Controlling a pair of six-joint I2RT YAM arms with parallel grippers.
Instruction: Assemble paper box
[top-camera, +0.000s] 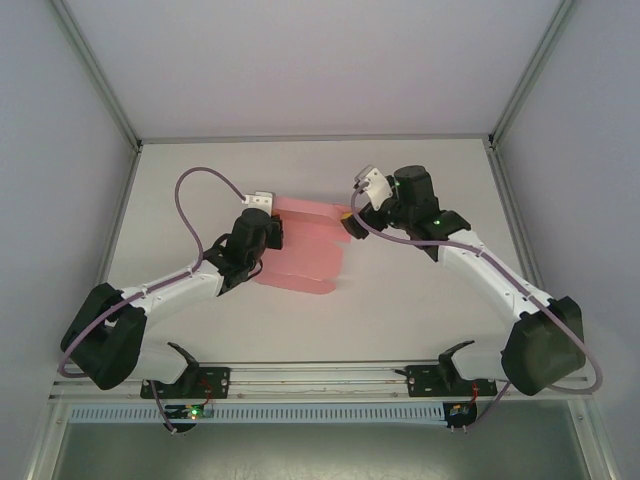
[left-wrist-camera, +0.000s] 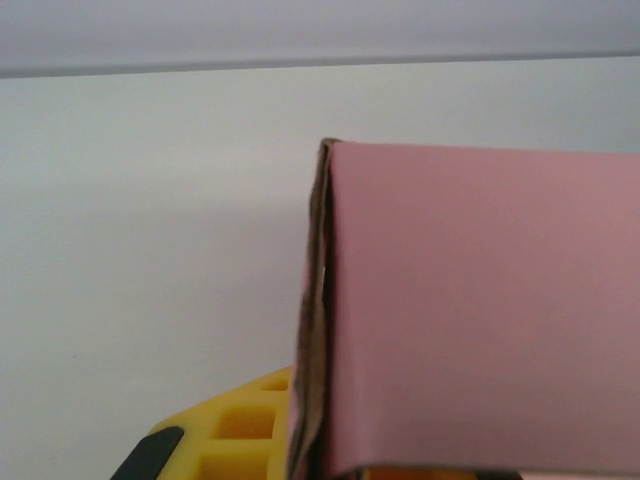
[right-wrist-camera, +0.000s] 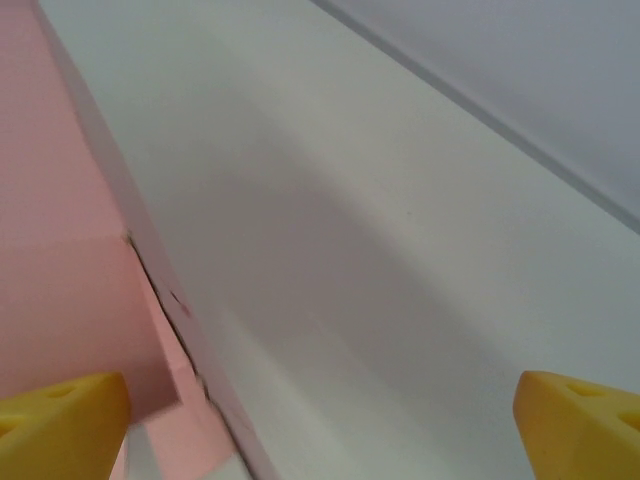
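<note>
White desk (top-camera: 420, 290) surface, enclosed by pale grey walls (top-camera: 40, 150) and an aluminium frame (top-camera: 310, 138), carries the pink thin-card paper box (top-camera: 305, 245) at its centre, between the two arms. Assembly appears to be at an intermediate stage. The overhead view shows several pink panels creased and partly raised. The left wrist view shows the paper box (left-wrist-camera: 480, 310) with one wall folded over along a doubled, brown-cored edge. No closed rectangular body is formed, so the remaining flaps and tabs presumably need folding and tucking. The left jaws are together, apparently clamped on the left edge of the card, which rises from beside the yellow finger (left-wrist-camera: 215, 440) directly in front of that camera. The right jaws stand fully apart at the card's right edge and hold nothing. One yellow finger (right-wrist-camera: 60, 420) sits just beside the paper box (right-wrist-camera: 60, 230); the other finger (right-wrist-camera: 580, 420) lies well apart from it, over bare desk.
</note>
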